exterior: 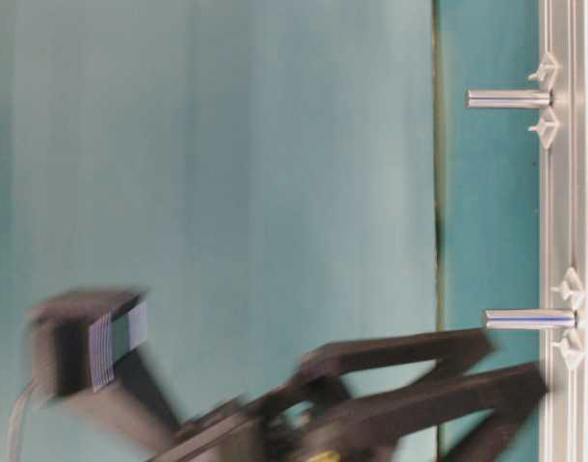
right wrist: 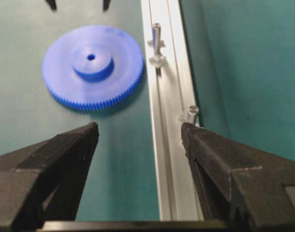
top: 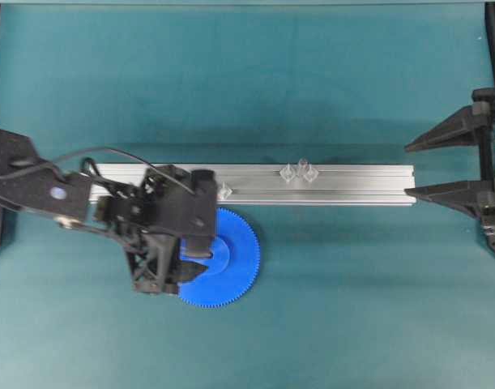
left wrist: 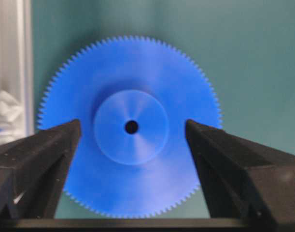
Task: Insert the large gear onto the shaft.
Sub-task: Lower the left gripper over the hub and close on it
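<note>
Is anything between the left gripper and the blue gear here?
Nothing visible. The left gripper is open directly over the gear, one finger on each side of its raised hub; only bare gear surface shows between them.

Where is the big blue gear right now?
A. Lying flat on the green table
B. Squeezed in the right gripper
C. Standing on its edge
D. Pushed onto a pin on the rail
A: the large gear lies flat on the green table beside the rail, with both pins bare and no gripper closed on it.

Matt blue plastic large gear (left wrist: pixel 130 164); brushed aluminium rail (right wrist: pixel 169 159).
</note>
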Robot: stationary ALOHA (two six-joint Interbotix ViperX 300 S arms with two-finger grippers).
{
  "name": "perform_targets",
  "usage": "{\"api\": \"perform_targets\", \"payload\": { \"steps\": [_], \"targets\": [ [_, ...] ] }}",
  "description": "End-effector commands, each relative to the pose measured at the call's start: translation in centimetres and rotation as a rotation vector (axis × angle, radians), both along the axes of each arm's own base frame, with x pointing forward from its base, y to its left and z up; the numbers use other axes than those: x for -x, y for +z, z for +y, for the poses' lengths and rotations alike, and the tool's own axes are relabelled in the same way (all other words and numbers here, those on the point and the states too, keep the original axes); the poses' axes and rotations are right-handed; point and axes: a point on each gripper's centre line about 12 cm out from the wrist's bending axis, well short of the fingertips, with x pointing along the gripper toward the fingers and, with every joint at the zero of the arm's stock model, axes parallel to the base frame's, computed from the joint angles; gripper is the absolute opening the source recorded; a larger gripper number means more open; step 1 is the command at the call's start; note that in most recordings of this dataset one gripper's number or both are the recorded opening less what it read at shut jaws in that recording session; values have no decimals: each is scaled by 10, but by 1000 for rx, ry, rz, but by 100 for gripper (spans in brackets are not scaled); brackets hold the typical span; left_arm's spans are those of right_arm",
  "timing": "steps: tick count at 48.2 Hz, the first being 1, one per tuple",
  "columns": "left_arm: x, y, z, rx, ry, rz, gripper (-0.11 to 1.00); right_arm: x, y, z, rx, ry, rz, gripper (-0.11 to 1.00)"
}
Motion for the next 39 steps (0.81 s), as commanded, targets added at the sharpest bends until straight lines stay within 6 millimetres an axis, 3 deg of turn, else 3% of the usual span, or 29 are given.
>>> {"api": "perform_targets", "payload": {
  "steps": [1,14,39],
  "targets": [
    [-11,2,-4,-4,-10,13,91,1,2,0,-4,-4,-9,79],
    [-23,-23,-6,-24,-11,141,93,5,-1,0,-3,-4,-12,79],
    [-29,-46,-7,-38,-11,230,93,14,-2,1,-8,1,-6,79]
  ]
}}
